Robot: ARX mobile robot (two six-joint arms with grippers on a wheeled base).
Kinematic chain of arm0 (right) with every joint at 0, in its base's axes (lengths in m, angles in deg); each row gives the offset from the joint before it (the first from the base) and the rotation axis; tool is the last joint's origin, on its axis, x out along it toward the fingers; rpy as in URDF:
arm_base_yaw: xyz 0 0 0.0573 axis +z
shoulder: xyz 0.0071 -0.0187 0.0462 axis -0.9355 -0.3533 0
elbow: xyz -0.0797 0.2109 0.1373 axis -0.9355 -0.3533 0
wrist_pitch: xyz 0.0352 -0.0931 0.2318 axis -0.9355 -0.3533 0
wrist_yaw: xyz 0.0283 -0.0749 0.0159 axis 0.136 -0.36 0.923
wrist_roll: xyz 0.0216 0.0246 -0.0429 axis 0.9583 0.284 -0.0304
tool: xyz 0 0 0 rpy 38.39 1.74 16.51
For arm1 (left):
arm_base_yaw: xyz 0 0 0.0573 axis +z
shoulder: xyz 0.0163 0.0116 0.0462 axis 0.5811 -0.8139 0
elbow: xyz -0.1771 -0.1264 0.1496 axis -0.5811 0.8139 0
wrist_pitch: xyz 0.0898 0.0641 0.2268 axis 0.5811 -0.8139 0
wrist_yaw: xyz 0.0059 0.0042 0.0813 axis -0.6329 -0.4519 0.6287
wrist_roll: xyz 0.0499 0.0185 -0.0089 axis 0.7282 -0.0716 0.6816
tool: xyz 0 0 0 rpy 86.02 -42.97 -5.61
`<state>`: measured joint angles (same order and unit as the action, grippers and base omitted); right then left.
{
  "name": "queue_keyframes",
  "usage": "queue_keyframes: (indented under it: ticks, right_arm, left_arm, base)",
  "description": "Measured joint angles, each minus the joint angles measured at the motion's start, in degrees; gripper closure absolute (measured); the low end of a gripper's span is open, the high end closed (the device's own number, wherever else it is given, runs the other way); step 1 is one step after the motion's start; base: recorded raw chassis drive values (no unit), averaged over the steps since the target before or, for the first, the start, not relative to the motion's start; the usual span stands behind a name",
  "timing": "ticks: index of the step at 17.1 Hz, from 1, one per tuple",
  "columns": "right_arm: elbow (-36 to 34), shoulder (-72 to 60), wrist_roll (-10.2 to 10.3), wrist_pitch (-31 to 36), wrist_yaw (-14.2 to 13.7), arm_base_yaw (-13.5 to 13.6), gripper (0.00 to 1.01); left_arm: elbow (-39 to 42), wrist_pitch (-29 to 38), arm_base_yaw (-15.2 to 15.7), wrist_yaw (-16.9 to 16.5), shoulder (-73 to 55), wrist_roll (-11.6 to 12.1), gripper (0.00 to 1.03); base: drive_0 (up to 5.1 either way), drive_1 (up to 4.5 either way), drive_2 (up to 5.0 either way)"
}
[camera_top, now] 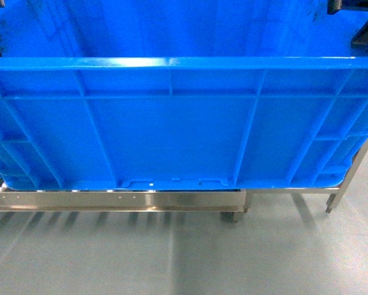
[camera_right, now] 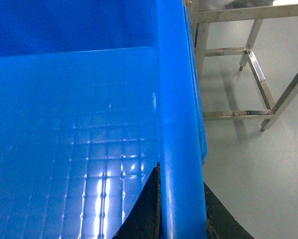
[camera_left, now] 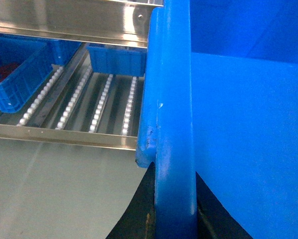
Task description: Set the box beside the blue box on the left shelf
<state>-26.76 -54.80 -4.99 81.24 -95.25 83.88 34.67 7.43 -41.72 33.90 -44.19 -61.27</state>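
The box (camera_top: 172, 135), a big bright-blue ribbed crate, fills most of the head view and is held off the floor. In the left wrist view my left gripper (camera_left: 175, 219) is shut on the box's thick rim (camera_left: 174, 124), with one black finger (camera_left: 136, 214) on each side. My right gripper (camera_right: 181, 214) is shut on the opposite rim (camera_right: 176, 99) in the same way. Beyond the left rim lies the left shelf (camera_left: 101, 102) with rows of white rollers. A blue box (camera_left: 19, 69) sits at its left and another blue box (camera_left: 116, 59) stands farther back.
A stainless steel rail (camera_top: 141, 200) runs under the box in the head view. A steel stand (camera_right: 253, 64) with thin legs is to the right on the grey floor (camera_top: 184, 258). A steel upper shelf edge (camera_left: 74, 22) hangs over the rollers.
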Motion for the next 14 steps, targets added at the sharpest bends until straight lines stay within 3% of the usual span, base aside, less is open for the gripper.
queue_keyframes:
  ticks: [14]
  right_arm:
    - [0.00,0.02,-0.02,0.00,-0.02,0.00,0.92]
  left_arm:
    - [0.00,-0.02,0.00,0.00,0.00,0.00,0.95]
  base:
    - [-4.9,2.42,2.4]
